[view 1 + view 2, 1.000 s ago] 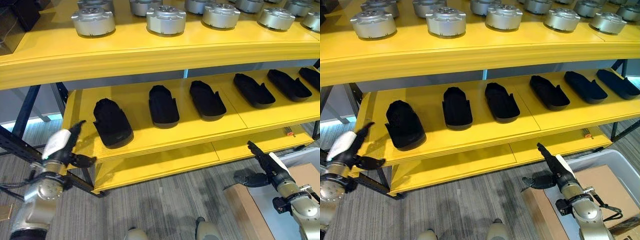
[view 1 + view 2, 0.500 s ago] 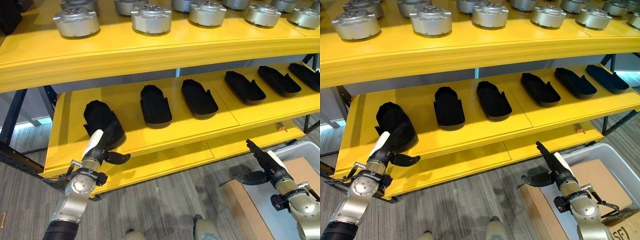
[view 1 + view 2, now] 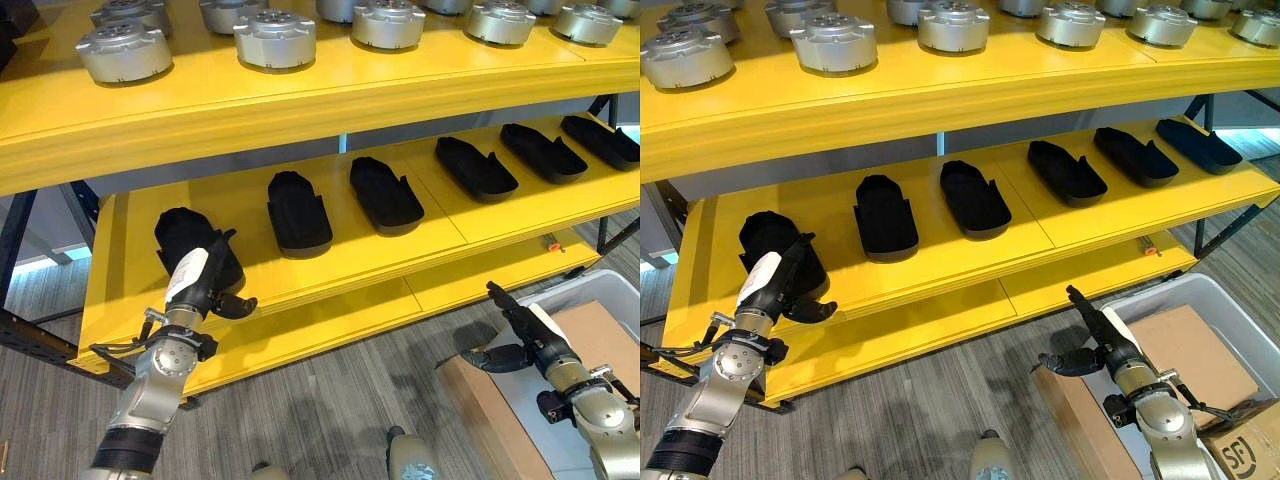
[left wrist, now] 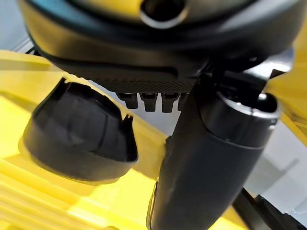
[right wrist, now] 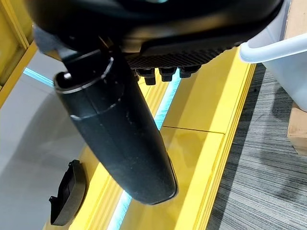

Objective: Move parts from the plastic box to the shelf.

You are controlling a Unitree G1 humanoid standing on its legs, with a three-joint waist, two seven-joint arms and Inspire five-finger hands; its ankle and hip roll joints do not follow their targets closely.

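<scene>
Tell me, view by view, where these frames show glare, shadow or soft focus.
Left eye view: the shelf edge bows from lens distortion; soft shadows under the black parts. Right eye view: highlights on the silver parts. Left wrist view: the left hand looms blurred. Right wrist view: a bright cyan strip glows behind the right hand.

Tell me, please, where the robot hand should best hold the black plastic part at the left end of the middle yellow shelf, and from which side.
Probably by the near end of the black plastic shell-shaped part, coming from the shelf's open front. It lies lengthwise, front to back, near the yellow shelf edge, and the upper shelf blocks access from above. The left robot hand is right in front of it, fingers straight.
</scene>
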